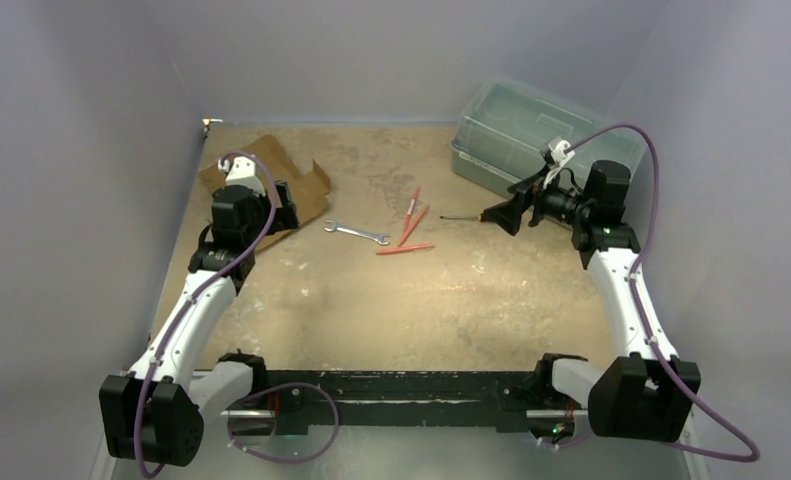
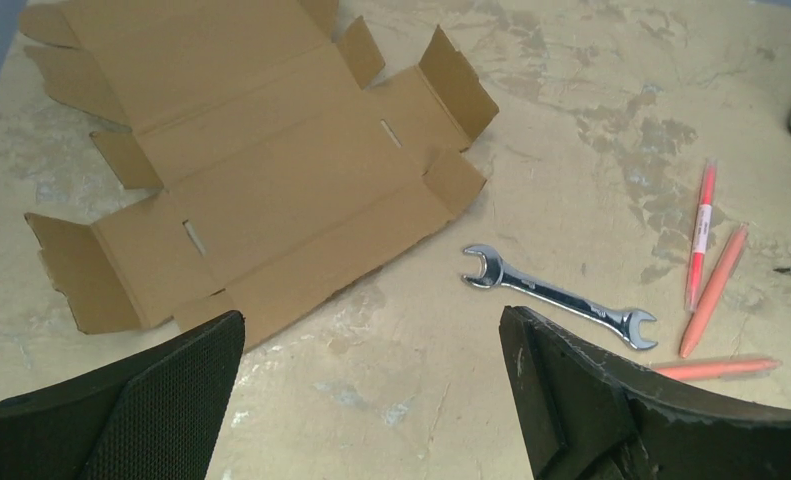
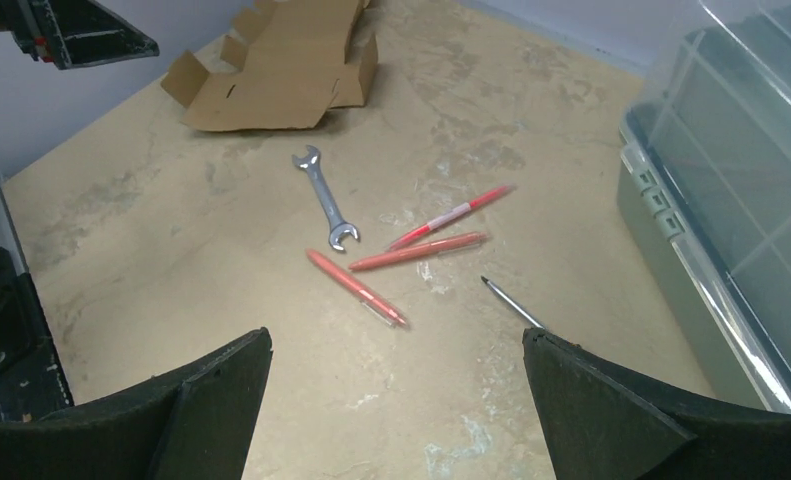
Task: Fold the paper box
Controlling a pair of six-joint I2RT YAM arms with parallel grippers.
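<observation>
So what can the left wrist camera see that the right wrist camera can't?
Only the left wrist view shows the box close up, lying flat, with its creases clear. Only the right wrist view shows the open right gripper and the bin with its lid and compartments; the left view catches just a corner of it. Both show the box, the wrench and three pens.

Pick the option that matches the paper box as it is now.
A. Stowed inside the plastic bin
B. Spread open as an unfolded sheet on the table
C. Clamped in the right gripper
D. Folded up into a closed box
B: the paper box lies opened out on the table, its panels flat and only some end flaps tilted up. The left gripper is open, with nothing between its jaws.
</observation>
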